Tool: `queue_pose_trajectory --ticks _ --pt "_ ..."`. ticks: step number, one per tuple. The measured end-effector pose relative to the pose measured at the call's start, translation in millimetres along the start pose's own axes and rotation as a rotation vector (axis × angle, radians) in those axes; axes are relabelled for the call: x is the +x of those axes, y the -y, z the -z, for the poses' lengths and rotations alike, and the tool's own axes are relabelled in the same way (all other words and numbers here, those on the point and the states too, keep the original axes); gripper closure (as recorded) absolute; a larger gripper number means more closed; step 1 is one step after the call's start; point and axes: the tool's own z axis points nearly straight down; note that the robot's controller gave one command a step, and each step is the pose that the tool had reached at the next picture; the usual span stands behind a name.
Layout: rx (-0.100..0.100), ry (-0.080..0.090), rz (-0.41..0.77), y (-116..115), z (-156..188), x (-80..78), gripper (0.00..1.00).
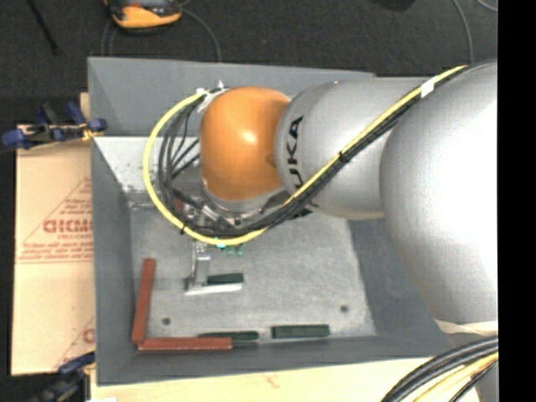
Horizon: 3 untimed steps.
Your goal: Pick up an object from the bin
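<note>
Hanging low over the bin (318, 258), the gripper (201, 276) sits just beside a small dark green bar (226, 280) lying mid-floor, nearer the left wall. I cannot tell its opening. The bar looks light and stiff, best pinched across its narrow sides.

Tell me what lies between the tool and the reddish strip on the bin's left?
Nothing: the camera view shows bare grey bin floor between the tool and the reddish strip.
</note>
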Motion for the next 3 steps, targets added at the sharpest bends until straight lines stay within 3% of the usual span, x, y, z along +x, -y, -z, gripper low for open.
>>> queue_pose_trajectory --ticks 1,2,3 --pt "-0.002 0.007 -0.003 0 4 -2.1 0.00" --pt "-0.002 0.012 0.011 53 -45 17.5 0.00" --pt "0.000 0.007 0.353 76 -85 44.9 1.00"
